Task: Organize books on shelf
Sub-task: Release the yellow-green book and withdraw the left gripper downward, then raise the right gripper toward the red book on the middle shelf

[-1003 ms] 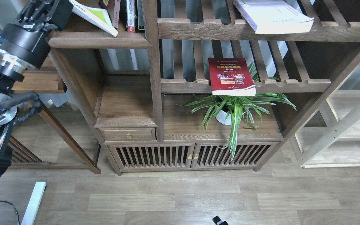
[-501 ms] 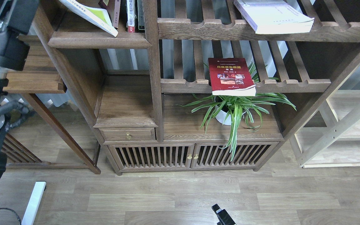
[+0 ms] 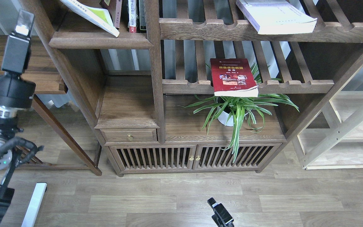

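Here, left gripper (image 3: 22, 23) empty, opening unclear

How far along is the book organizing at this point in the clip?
Done: the yellow-green book lies tilted on the solid shelf beside some upright books.
In hand: nothing. The left gripper is clear of the shelf and holds no book; the right gripper is just rising at the bottom edge.
Left: the dark red book and the white book sit on slatted racks.

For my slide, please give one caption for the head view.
Left gripper raised beside the bookcase; red book overhangs a slatted rack above the plant.
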You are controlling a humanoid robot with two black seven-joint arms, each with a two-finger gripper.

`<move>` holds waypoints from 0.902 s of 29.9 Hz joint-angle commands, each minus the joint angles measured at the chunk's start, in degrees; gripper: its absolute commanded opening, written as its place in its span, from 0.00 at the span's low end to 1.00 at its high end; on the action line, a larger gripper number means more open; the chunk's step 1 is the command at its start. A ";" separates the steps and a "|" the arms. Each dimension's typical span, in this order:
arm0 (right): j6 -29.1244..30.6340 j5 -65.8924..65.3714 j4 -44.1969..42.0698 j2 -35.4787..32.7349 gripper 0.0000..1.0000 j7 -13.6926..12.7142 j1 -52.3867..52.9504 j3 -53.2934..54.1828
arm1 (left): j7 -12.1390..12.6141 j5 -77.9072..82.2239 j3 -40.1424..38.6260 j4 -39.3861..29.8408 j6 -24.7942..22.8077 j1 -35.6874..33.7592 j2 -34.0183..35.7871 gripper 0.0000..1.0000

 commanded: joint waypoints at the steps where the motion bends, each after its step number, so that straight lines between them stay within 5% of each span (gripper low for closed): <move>1: 0.00 -0.45 0.06 -0.89 0.99 0.30 0.59 0.51 | 0.15 -0.09 -0.41 0.13 -0.01 1.75 -2.06 0.99; 18: 0.00 -2.02 1.73 -16.62 0.99 0.04 4.45 -2.57 | 0.15 -3.52 1.43 1.54 -0.01 4.21 -6.90 0.99; 22: 0.00 -1.42 3.75 -15.58 0.99 0.13 9.37 -2.22 | 0.33 -3.70 1.78 1.80 -0.01 4.64 -6.81 0.99; 27: 0.00 2.10 10.86 -6.28 0.99 0.21 10.96 0.75 | 0.33 -3.52 4.33 1.98 -0.01 6.49 -6.99 0.99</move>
